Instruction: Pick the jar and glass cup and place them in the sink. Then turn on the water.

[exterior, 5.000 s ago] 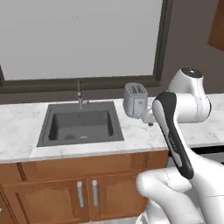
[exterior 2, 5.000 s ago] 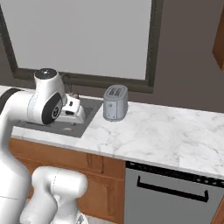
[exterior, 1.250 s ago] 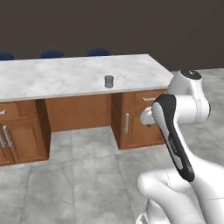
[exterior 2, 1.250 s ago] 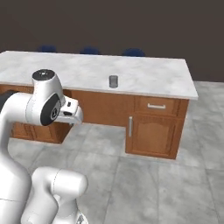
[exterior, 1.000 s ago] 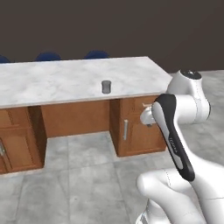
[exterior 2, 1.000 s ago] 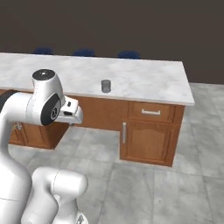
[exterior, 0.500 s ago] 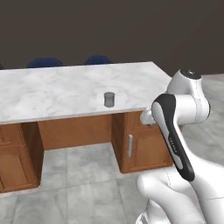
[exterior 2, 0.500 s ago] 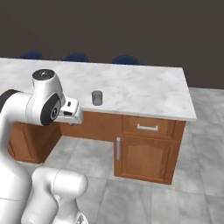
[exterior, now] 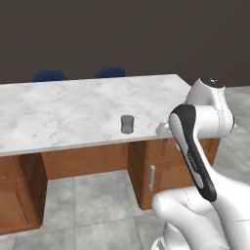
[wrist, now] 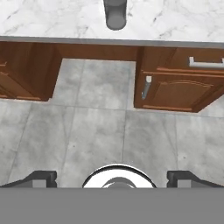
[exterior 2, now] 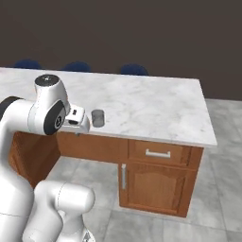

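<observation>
The glass cup (exterior: 127,124) stands upright on the marble counter (exterior: 58,112) near its front edge — the arm's elbow at its 3 o'clock, two blue chairs (exterior: 111,72) at 12.

grey glass cup (exterior: 127,124), upright, near marble counter (exterior: 58,112) edge

white marble island countertop (exterior: 58,112) on brown wooden cabinets (exterior 2: 156,177); one small translucent grey cylindrical glass cup (exterior: 127,124) stands upright near its front edge.
</observation>
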